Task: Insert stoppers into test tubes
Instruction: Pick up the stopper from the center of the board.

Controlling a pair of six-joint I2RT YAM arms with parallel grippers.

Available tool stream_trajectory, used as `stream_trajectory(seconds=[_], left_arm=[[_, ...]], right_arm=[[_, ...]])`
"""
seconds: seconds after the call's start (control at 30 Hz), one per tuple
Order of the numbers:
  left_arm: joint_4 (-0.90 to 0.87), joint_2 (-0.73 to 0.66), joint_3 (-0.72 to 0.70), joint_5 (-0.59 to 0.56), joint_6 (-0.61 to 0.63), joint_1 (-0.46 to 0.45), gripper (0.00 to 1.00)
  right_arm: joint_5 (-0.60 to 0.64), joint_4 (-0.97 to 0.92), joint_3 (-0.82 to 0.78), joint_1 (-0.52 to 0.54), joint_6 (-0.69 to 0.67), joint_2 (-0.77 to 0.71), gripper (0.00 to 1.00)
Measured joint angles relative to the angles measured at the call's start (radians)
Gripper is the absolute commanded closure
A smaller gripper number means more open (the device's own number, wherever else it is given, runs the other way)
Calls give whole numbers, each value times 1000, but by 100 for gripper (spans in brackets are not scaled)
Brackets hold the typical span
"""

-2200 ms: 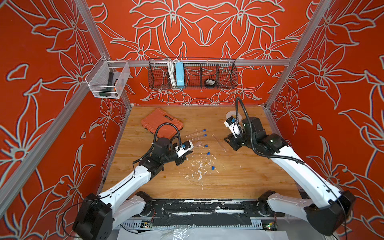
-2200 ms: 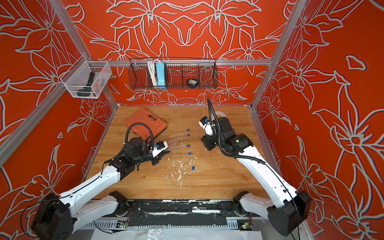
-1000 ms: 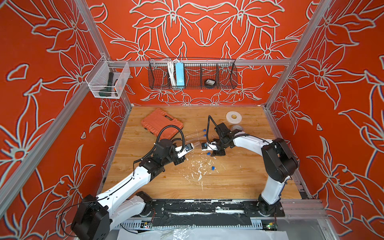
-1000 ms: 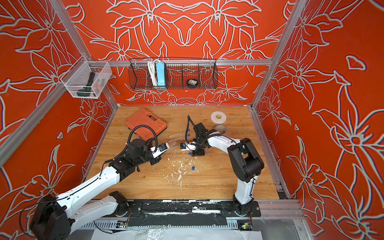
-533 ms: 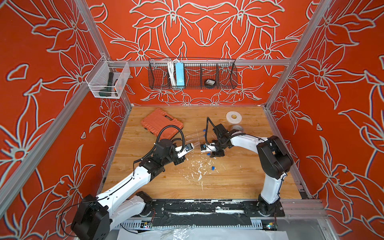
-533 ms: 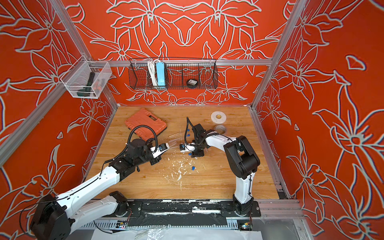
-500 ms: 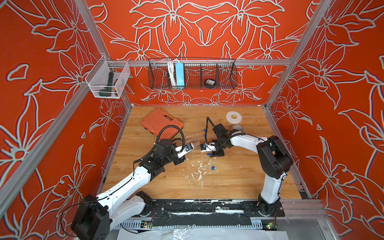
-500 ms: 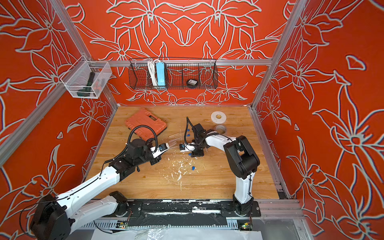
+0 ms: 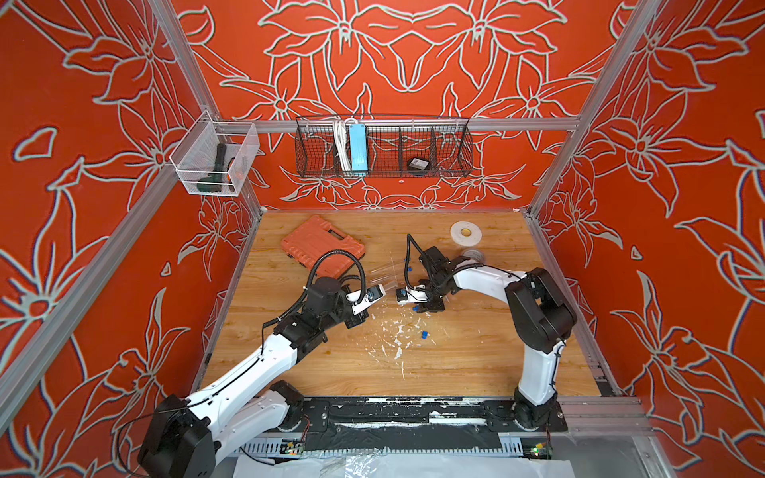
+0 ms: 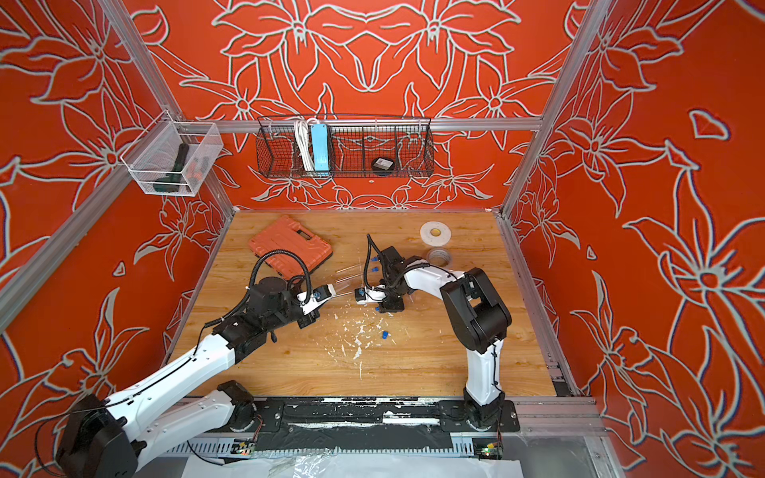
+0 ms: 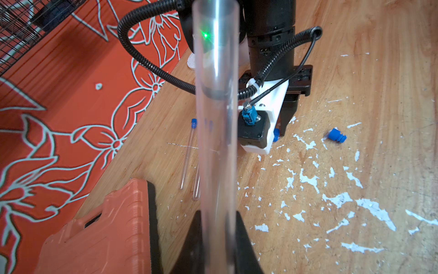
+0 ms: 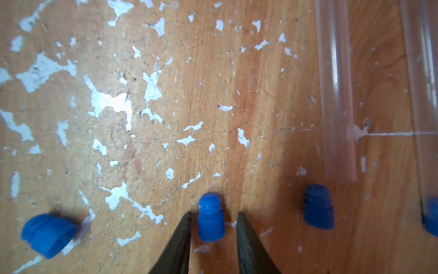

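By my reading the job is somewhere short of halfway. The left tool (image 11: 216, 213) is clamped on a clear test tube (image 11: 215, 95), holding it off the counter (image 11: 355, 71) with its open mouth toward the right arm. The right tool (image 12: 213, 212) is down at the counter with its jaws parted on either side of a blue stopper (image 12: 211, 220). A thin gap shows on each side, so it has no grip yet. In the right wrist view a capped tube (image 12: 424, 71) lies at the frame's edge with blue in its mouth. An uncapped tube (image 12: 336, 95) lies beside it, with a loose stopper (image 12: 318, 206) just off its mouth. A tipped stopper (image 12: 47, 234) lies well apart from these. So at least 1 tube looks done and 3 stoppers are unseated. What is left is this pickup, pressing the plug into the held tube, then the other open tubes. Whether any further tube is capped I cannot tell.
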Motion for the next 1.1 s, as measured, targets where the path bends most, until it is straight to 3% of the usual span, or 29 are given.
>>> stream_trajectory(seconds=[0.5,0.83,0.97,1.1], left_arm=[[0,-2,0,-1,0,1,100],[2,-14,-3,-1,1,5,100],[5,-23,-18,-1,13,8,100],[6,-25,-22,2,27,9,100]], right_arm=[[18,-31,19,13,-11,11,86],[21,-48,28,13,19,4,91],[48,-75,24,13,84,-65,92],[74,-83,-30,13,183,-232,92]])
